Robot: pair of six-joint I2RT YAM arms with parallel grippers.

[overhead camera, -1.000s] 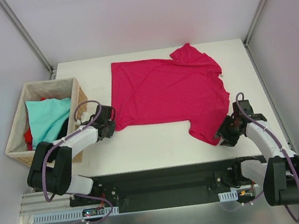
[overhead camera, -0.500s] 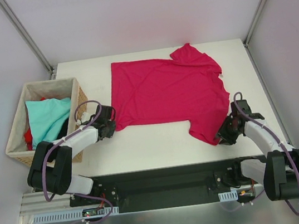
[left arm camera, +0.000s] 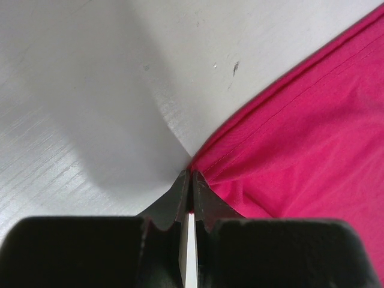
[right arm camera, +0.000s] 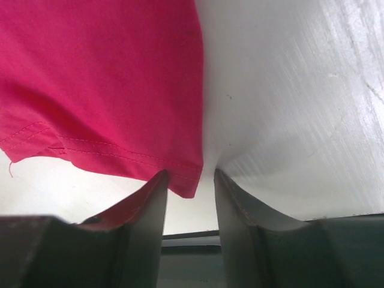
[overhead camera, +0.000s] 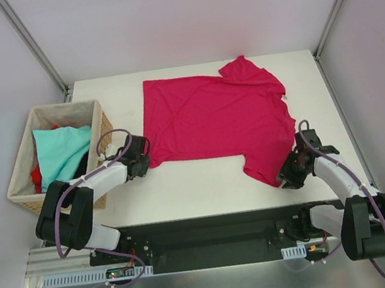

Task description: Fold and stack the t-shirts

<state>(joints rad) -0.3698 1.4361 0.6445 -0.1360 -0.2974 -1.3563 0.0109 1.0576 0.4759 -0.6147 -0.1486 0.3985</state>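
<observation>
Top external | 3 tees | 1 basket | left hand grips magenta tee | right hand apart

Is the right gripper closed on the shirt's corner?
No: the right gripper stands open, with a corner of the crimson t-shirt between its jaws.

Basket left of t-shirt

Plain crimson-magenta t-shirt. Light teal t-shirt, red t-shirt. Tan woven basket. White table.
</observation>
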